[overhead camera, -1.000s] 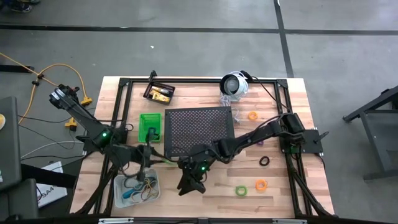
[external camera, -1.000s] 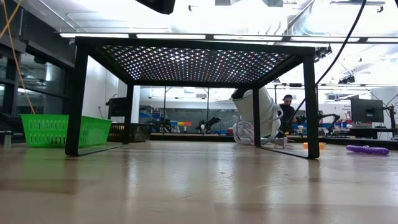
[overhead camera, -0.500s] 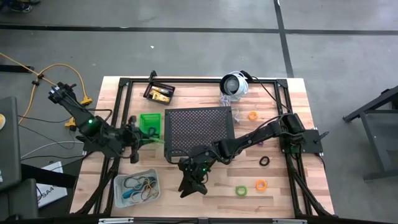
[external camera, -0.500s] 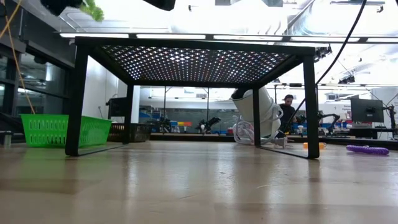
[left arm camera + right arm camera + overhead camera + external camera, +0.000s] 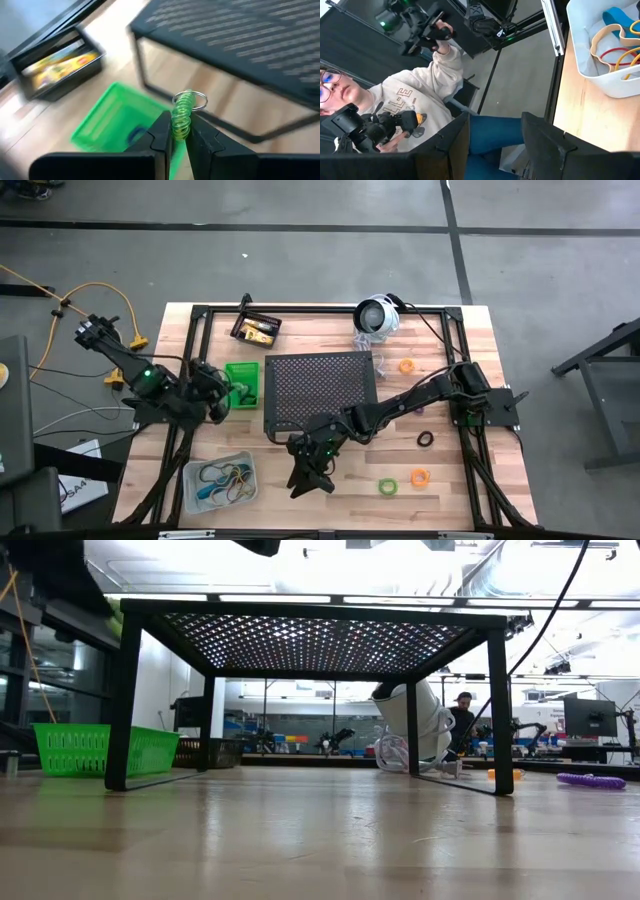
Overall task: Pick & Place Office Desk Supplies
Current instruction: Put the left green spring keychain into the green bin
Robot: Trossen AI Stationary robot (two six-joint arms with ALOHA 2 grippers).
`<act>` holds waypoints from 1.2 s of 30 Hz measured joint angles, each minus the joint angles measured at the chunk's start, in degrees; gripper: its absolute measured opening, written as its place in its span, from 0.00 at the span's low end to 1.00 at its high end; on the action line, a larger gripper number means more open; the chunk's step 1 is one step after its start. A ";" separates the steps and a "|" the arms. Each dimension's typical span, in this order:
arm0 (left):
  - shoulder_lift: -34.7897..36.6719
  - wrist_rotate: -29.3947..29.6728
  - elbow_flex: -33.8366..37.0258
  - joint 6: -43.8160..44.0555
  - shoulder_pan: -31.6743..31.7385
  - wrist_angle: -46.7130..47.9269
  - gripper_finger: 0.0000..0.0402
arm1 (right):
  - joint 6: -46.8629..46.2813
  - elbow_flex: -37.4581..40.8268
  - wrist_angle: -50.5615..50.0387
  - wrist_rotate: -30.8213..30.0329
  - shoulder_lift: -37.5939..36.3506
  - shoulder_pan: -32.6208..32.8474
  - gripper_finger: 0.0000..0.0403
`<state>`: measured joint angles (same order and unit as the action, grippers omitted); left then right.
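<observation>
gripping green loop (image 5: 182, 116) — left tool (image 5: 176, 134)

high view: straight down over the whole bench (image 5: 470, 330) and both arms.
low view: at bench-top level, facing level under the stand (image 5: 310, 640) into the room.
left wrist view: close past its tool (image 5: 179, 140), onto the green bin (image 5: 107, 120) and stand.
right wrist view: past the bench edge to a person (image 5: 420, 95).
shared: stand and green bin in high, low, left wrist views.

left gripper (image 5: 173, 134) raised, fingers pinched together, right gripper (image 5: 492, 137) also raised near table edge, fingers apart
</observation>
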<state>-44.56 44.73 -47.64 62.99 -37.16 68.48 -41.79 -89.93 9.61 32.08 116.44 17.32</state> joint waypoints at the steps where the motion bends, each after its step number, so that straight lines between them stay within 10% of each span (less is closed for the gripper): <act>1: -0.72 0.00 0.00 1.90 0.58 1.53 0.09 | 0.01 -0.01 0.00 0.00 0.00 0.00 0.41; 36: -27.34 -8.92 0.00 -4.55 12.65 4.77 0.09 | 1.12 -0.02 0.01 0.00 0.00 3.06 0.41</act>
<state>-71.90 35.81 -47.64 58.44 -24.50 73.25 -40.66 -89.95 9.62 32.08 116.44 20.38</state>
